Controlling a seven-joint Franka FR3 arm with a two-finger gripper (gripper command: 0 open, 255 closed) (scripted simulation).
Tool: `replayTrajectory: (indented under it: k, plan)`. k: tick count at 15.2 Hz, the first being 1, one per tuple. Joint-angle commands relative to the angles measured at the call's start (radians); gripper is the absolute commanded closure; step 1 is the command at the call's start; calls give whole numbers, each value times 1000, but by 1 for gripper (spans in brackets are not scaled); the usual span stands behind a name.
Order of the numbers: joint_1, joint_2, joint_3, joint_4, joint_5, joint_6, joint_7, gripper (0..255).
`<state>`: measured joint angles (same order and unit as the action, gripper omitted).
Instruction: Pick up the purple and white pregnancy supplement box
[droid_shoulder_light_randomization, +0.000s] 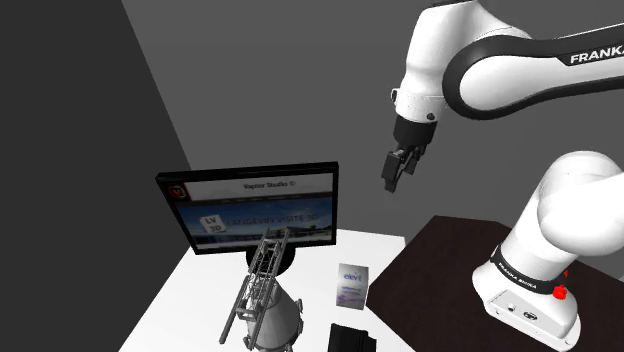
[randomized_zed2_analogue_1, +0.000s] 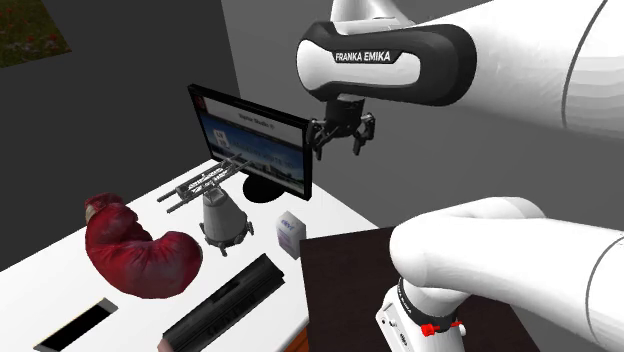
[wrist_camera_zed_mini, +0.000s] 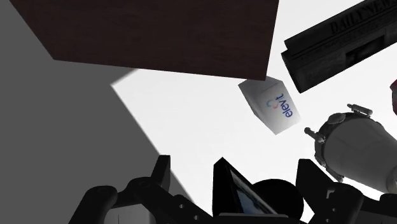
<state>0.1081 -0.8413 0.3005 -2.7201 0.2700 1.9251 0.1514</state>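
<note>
The supplement box (droid_shoulder_light_randomization: 353, 284) is small, white with a purple lower part and blue lettering. It stands upright on the white table (droid_shoulder_light_randomization: 190, 300), near the edge beside the dark stand. It also appears as the box (randomized_zed2_analogue_1: 290, 233) and the box (wrist_camera_zed_mini: 272, 105). My gripper (droid_shoulder_light_randomization: 395, 170) hangs high in the air, well above the table and off to the side of the box. In the second exterior view the gripper (randomized_zed2_analogue_1: 342, 140) is open with nothing between its fingers. From the wrist, the gripper (wrist_camera_zed_mini: 236, 181) looks down at the box from far off.
A monitor (droid_shoulder_light_randomization: 260, 210) stands behind the box, a grey metal device (droid_shoulder_light_randomization: 262, 295) just beside it. A flat black item (randomized_zed2_analogue_1: 230, 300) and a dark red lump (randomized_zed2_analogue_1: 135, 250) lie further along the table. The dark brown stand top (droid_shoulder_light_randomization: 450, 260) borders the table.
</note>
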Motion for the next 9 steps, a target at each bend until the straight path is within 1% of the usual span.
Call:
replayTrajectory:
  k: [1,5,9]
  plan:
    - [15,24,32,-43,24,71,12,0]
    - [46,112,114,-107,77,227,47,0]
    - [66,246,202,-145,122,403,86,0]
